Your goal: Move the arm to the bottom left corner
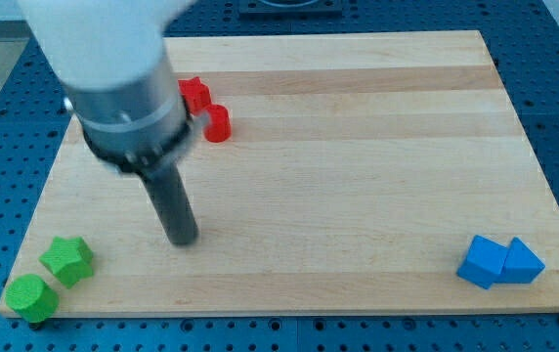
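Note:
My tip [183, 239] rests on the wooden board [358, 196] in its lower left part, to the right of and a little above the two green blocks. A green star-shaped block [67, 260] and a green cylinder [29, 297] sit in the bottom left corner. My tip is about a hand's width right of the green star block and does not touch it. The arm's thick body covers the upper left of the board.
A red star-shaped block [195, 95] and a red cylinder [217, 123] lie near the view's top left, partly behind the arm. A blue cube [482, 261] and a blue triangular block [522, 262] touch each other at the bottom right. The two yellow blocks are hidden by the arm.

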You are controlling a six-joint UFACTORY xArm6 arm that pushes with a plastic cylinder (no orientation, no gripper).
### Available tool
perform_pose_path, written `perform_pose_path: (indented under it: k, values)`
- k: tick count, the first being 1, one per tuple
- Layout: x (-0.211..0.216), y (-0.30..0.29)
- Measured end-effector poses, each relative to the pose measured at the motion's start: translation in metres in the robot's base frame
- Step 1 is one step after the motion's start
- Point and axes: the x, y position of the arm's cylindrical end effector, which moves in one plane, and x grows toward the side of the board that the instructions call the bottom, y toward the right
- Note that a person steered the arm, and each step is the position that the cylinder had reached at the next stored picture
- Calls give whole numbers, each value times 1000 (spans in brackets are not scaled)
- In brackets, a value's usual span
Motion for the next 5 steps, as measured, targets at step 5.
perform_pose_path:
  k: [5]
  values:
    - [20, -177]
